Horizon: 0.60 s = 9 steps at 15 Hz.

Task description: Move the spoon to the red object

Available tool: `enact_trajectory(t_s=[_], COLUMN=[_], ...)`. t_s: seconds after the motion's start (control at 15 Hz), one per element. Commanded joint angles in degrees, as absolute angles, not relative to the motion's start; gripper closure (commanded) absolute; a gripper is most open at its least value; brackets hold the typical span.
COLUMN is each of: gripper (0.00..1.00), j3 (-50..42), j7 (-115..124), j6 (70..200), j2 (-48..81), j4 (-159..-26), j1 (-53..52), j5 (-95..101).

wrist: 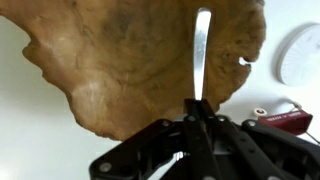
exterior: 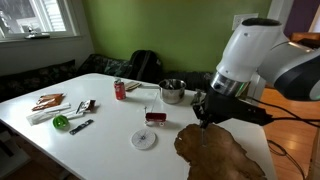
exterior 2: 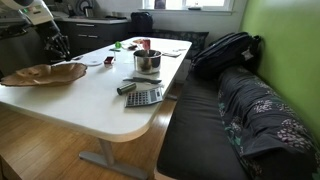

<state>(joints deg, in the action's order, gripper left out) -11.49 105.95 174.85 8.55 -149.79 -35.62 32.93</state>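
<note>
Over lobed brown platter (wrist: 120, 70), slim shiny spoon (wrist: 202, 50).

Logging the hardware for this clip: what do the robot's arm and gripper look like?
The arm has smooth, rounded white shells with a darker grey section near one joint. The gripper is black and boxy, and the wrist view shows angular linkages and narrow dark fingers. No markings are legible, and a black cable runs from the gripper.

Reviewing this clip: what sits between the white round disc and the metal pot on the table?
A small dark red object lies between the white disc and the metal pot. This shows in an exterior view.
</note>
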Motion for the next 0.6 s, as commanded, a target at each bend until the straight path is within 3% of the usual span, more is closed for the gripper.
enact_trajectory(t_s=[0.0,0.07,0.13,0.53], gripper=[0.92,0.98,0.98,0.98], j3=[-12.1,-12.3,-16.2,-23.2], j7=[106.0,106.0,116.1,131.2], j6=[174.2,173.8,175.2,177.0], j2=[6.3,4.7,6.4,15.0], j4=[-150.8,-151.7,-147.1,-130.6], j1=[-35.9,-36.1,-36.9,-37.1], j5=[33.5,33.7,41.8,45.3])
